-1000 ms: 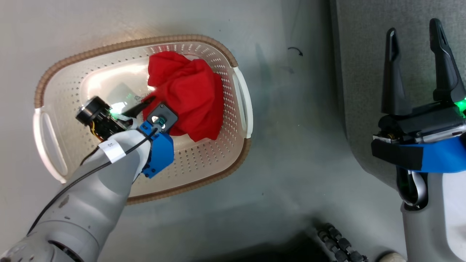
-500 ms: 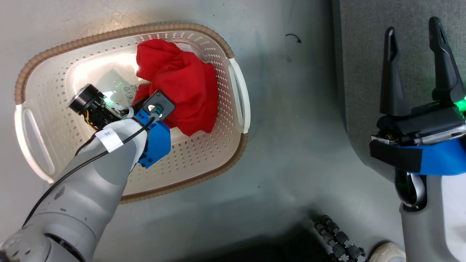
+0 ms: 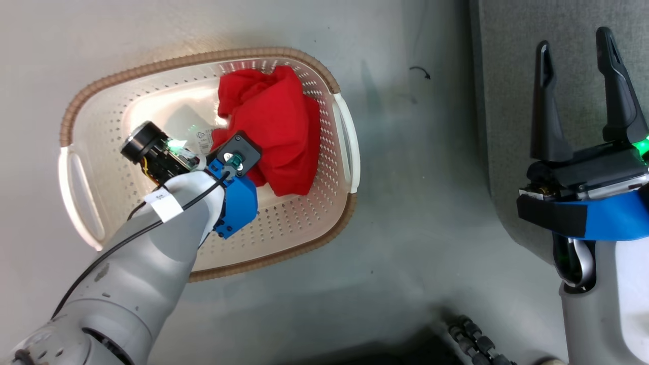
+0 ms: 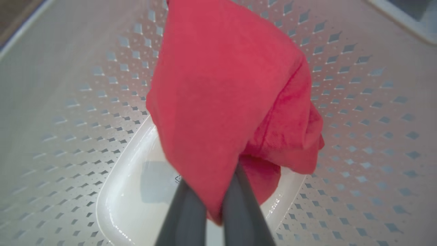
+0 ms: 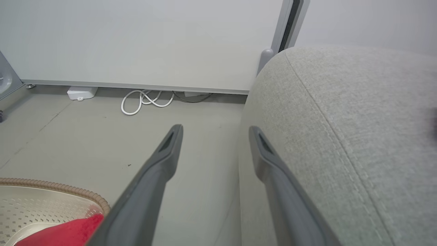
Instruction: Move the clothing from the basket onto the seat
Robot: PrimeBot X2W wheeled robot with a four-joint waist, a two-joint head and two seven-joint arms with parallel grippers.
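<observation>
My left claw (image 4: 211,191) is pinching a fold of the red clothing (image 4: 218,95) inside the basket (image 3: 203,55); my right claw (image 3: 578,86) is hanging open beside the seat (image 5: 341,119). Lifting high first should avoid snagging.

Head cam's up high, looking straight down at the oval cream perforated plastic basket (image 3: 96,142), big grey fabric sofa (image 3: 507,61) along its right edge. Left wrist cam's inside that basket, super close to the crumpled red fabric garment (image 4: 222,85). Right wrist cam sits low facing the pale wall (image 5: 136,41), sharing basket rim and sofa with the head cam.
</observation>
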